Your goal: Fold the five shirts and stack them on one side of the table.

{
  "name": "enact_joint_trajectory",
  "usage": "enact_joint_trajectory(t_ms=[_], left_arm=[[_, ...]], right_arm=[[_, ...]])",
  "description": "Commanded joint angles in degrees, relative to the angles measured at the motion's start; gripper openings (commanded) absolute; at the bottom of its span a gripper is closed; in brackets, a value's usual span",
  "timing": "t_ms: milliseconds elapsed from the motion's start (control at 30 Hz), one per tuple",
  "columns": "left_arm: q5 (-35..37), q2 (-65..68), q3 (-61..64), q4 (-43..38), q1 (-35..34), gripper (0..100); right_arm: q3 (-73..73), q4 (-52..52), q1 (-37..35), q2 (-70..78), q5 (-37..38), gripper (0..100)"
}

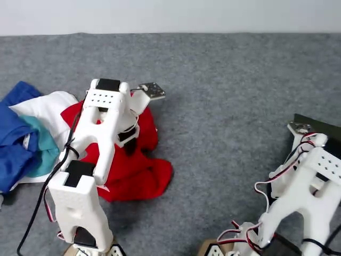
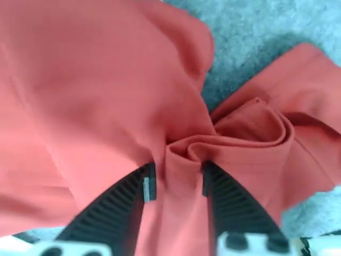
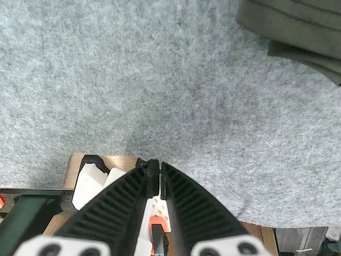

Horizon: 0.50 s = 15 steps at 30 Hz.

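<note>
A crumpled red shirt [image 1: 133, 170] lies on the grey carpeted table [image 1: 224, 96], left of centre. My left gripper [image 2: 176, 173] is part open around a raised fold of the red shirt [image 2: 106, 80], its black fingers [image 2: 133, 192] flanking the cloth from both sides. From above, the left gripper [image 1: 128, 134] sits over the shirt's upper part. A heap of blue [image 1: 16, 144], teal [image 1: 45, 146] and white [image 1: 50, 106] shirts lies at the far left. A folded dark green shirt [image 3: 298, 26] rests at the right edge. My right gripper [image 3: 155, 166] is shut with nothing in it, low above the table's near edge.
The right arm [image 1: 314, 181] stands folded back at the near right, partly covering the dark green shirt [image 1: 322, 127]. A wooden base with white parts [image 3: 90, 181] lies under the right gripper. Bare carpet spreads across the middle and the back of the table.
</note>
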Motion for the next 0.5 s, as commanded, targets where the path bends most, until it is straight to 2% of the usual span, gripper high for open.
enact_joint_trajectory(t_ms=[0,167,333,467], left_arm=[[-0.5,-0.4,0.2,-0.5,0.0,14],[-0.5,-0.4,0.0,-0.5,0.0,1],[-0.4,-1.8,-0.8,0.7,-0.3,0],[0.2,-9.2,-5.8,4.9,-0.6,0]], right_arm=[[-0.4,1.8,-0.7,-1.2,0.2,1.0],[-0.4,1.0,-0.8,-1.2,0.2,1.0],[-0.4,1.1,-4.6,-1.5,0.2,1.0],[-0.7,1.1,-8.8,-1.7,-2.7,1.0]])
